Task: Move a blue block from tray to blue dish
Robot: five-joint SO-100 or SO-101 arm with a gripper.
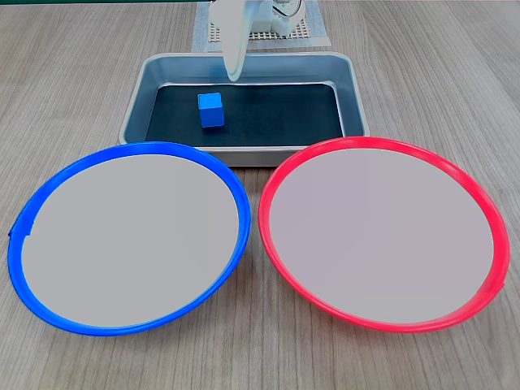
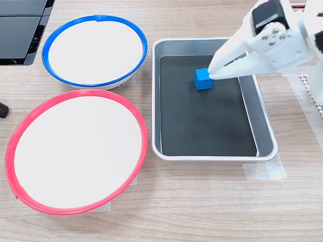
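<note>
The blue block (image 1: 210, 110) (image 2: 203, 79) rests on the black floor of the tray (image 1: 244, 154) (image 2: 156, 101), toward the first exterior view's left. My white gripper (image 1: 236, 75) (image 2: 212, 74) hangs over the tray, its tips close beside the block, a little above and behind it. The fingers (image 2: 237, 55) look pressed together with nothing between them. The blue dish (image 1: 130, 236) (image 2: 93, 50) lies in front of the tray on the first exterior view's left, with nothing in it.
A same-sized red-rimmed dish (image 1: 382, 231) (image 2: 75, 151) lies beside the blue one, holding nothing. The arm's base stands on a white mesh mat (image 1: 260, 32) behind the tray. A black device (image 2: 20, 30) sits at the second exterior view's top left.
</note>
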